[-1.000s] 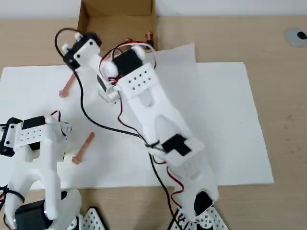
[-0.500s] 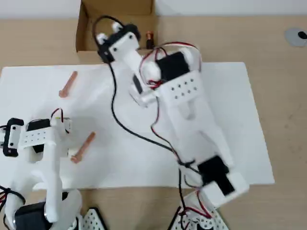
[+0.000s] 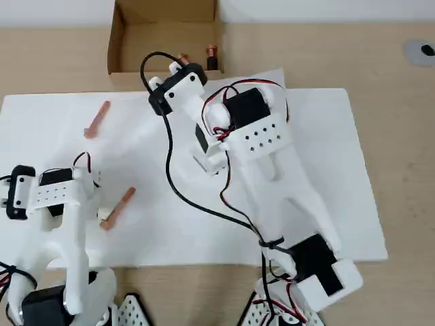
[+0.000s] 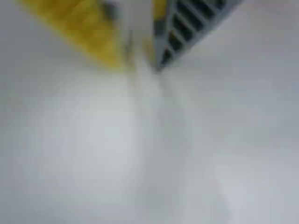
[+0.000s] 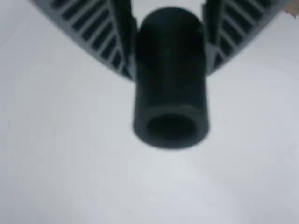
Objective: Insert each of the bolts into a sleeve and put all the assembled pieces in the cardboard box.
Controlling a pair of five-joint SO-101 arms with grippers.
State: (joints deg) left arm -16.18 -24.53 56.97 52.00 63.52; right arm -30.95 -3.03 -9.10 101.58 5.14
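Note:
My right gripper (image 5: 170, 72) is shut on a black sleeve (image 5: 170, 93), held just above the white paper (image 3: 326, 170) with its open bore facing the camera. In the high view that arm (image 3: 258, 136) lies across the middle of the paper and hides the sleeve. Two copper bolts lie bare on the paper: one (image 3: 97, 119) at the far left, one (image 3: 119, 207) beside my left arm (image 3: 58, 193). My left gripper (image 4: 142, 56) hovers close over the paper, jaws together with nothing between them. The cardboard box (image 3: 119, 41) at the back holds two assembled pieces (image 3: 211, 54).
A grey disc (image 3: 420, 50) lies on the wooden table at the far right. The paper's right half is partly covered by the right arm. A black cable (image 3: 170, 170) loops from the right arm's wrist across the paper.
The right arm swung from the left of the box toward the right, then drew back over the paper's middle. The left arm shifted slightly toward the front.

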